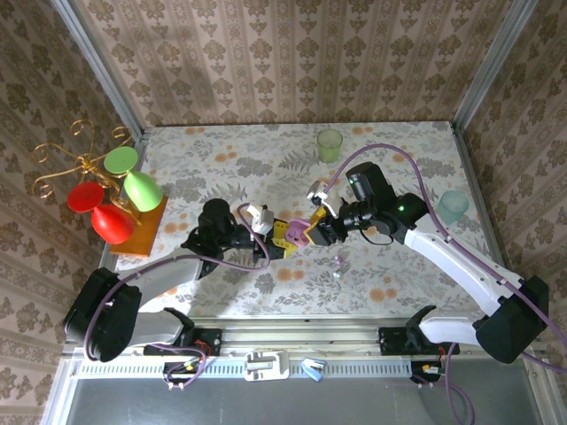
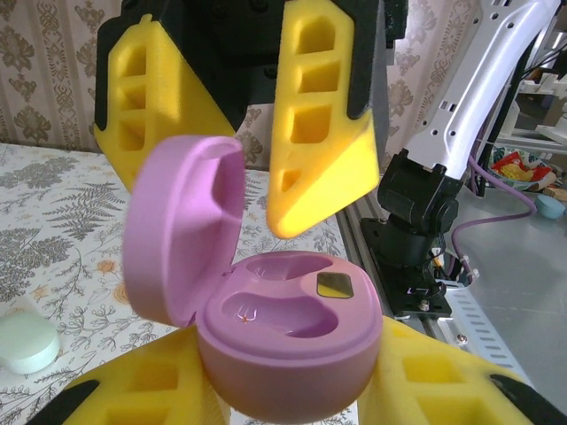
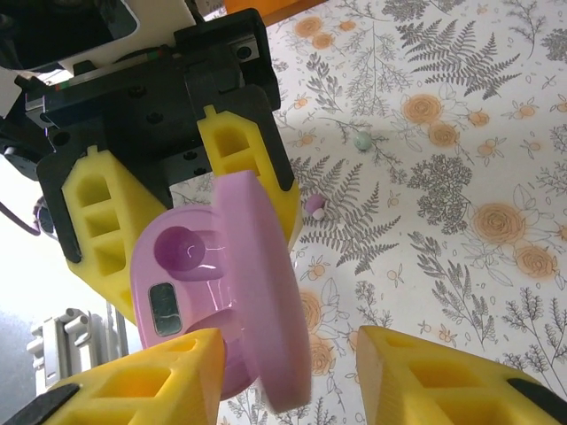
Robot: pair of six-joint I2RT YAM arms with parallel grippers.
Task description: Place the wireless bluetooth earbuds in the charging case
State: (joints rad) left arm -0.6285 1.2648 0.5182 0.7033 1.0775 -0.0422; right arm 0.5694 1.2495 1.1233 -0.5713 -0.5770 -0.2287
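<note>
- Two yellow-fingered tools meet over the middle of the floral tablecloth (image 1: 399, 159). The left gripper (image 1: 285, 237) reaches in from 8 o'clock and the right gripper (image 1: 314, 227) from 3 o'clock.
- Clamped between the left gripper's fingers (image 2: 443, 381) is the base of the pink charging case (image 2: 288, 345), held up off the cloth. Its lid (image 2: 177, 235) is swung up and both moulded wells are on show.
- Seen from the right wrist, the right gripper's fingers (image 3: 461, 381) stand apart and grip nothing. The raised lid's edge sits between them, close against one finger; whether it touches cannot be told.
- Below the case, two buds lie loose on the cloth near each other: a mint earbud (image 3: 361, 141) and a pink-and-white earbud (image 3: 315, 207). In the overhead view they sit at about 5 o'clock from the case.
- From above, a lime-green cup (image 1: 330, 144) stands at 12 o'clock from the case near the far edge, and a teal cup (image 1: 452, 206) at 3 o'clock by the right edge.
- At 9 o'clock a gold wire stand (image 1: 93, 173) on an orange base carries red and green cups.
</note>
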